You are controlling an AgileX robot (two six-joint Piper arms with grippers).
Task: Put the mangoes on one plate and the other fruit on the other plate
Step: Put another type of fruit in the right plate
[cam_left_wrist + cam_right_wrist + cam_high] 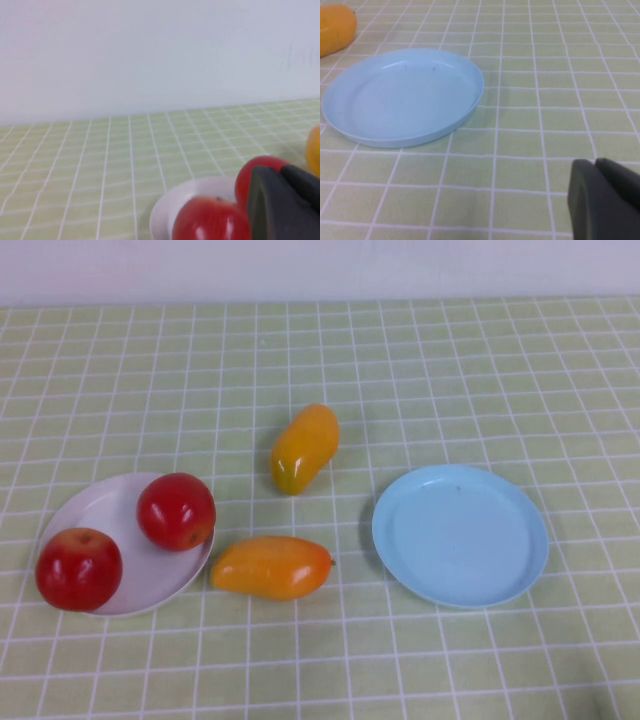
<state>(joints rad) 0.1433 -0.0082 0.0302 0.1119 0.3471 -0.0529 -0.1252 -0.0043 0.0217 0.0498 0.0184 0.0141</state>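
Two red apples point(176, 510) point(79, 568) sit on the white plate point(110, 505) at the left. Both orange mangoes lie on the cloth: one point(304, 447) in the middle, one point(271, 567) beside the white plate's right rim. The light blue plate point(460, 535) at the right holds nothing. Neither arm shows in the high view. In the left wrist view, my left gripper point(280, 172) is shut and empty, held back from the apples point(210, 220). My right gripper point(595, 162) is shut and empty over the cloth, apart from the blue plate point(405, 95).
A green checked cloth point(450, 370) covers the whole table, and a pale wall point(320, 265) runs along its far edge. The near mango's tip points toward the blue plate, with a narrow gap between them.
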